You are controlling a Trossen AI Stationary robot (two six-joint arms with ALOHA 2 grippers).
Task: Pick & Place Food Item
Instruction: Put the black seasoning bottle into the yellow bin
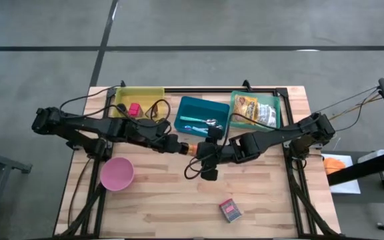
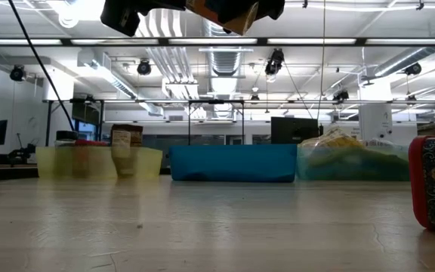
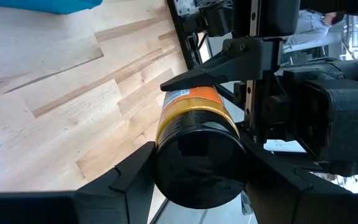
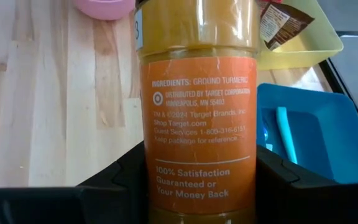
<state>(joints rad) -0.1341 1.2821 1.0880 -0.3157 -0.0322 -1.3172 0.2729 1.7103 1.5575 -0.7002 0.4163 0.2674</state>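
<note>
Orange turmeric jar (image 4: 196,112) label reads only in right wrist view.

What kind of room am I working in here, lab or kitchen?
Likely a lab or workshop, not a kitchen: bare wooden table on a metal frame, grey concrete floor, and exposed ducts and strip lights overhead behind the bins.

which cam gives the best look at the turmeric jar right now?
Right wrist view: the turmeric jar fills the frame, label readable. Left wrist view shows its black lid end on between dark fingers. High view shows only an orange sliver between the two grippers. Low view catches its edge at the top.
</note>
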